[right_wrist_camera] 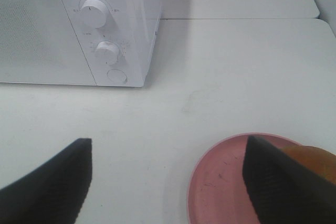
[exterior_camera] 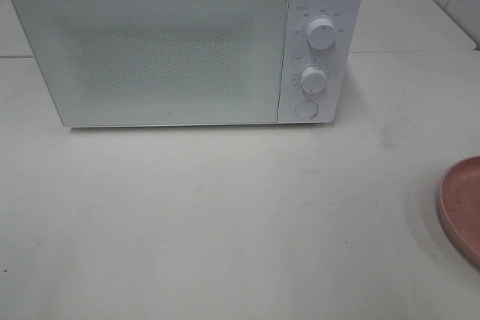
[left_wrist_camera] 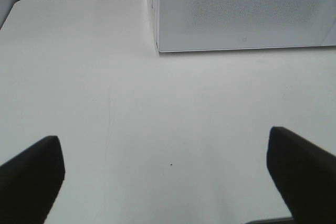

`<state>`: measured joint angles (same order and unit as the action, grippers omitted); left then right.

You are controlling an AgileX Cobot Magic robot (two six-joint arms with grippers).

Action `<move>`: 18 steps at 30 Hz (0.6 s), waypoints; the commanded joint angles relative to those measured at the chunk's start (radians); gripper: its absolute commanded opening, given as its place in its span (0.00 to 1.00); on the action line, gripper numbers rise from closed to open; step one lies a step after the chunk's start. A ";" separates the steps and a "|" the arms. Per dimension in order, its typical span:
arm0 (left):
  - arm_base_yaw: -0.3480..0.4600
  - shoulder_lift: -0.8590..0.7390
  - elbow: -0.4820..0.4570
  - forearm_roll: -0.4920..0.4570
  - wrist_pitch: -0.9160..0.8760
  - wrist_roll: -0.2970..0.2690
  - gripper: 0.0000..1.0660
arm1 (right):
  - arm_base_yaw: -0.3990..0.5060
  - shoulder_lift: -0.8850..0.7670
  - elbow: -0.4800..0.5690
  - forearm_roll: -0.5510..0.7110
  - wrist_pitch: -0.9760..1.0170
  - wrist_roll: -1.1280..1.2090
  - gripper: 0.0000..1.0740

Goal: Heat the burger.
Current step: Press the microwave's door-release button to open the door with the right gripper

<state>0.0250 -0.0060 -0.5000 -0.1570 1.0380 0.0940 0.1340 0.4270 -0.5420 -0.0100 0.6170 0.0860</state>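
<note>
Just beside the right gripper (right_wrist_camera: pixel 167 148), the burger (right_wrist_camera: pixel 314 162)

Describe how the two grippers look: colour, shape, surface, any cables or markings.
Left gripper: two black, matte fingers, broad and wedge-like with blunt tips; the surface looks plain. Right gripper: the same black wedge fingers, with a fine ribbed texture visible. No cables, markings or arm links show in any view.
</note>
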 commanded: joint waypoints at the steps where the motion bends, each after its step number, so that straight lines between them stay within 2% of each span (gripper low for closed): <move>1: -0.006 -0.028 0.004 -0.003 -0.010 -0.005 0.94 | -0.003 0.032 -0.006 -0.008 -0.031 0.007 0.70; 18: -0.006 -0.028 0.004 -0.003 -0.010 -0.005 0.94 | -0.003 0.293 -0.006 -0.008 -0.254 0.007 0.70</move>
<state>0.0250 -0.0060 -0.5000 -0.1570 1.0380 0.0940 0.1340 0.7160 -0.5420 -0.0100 0.3850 0.0860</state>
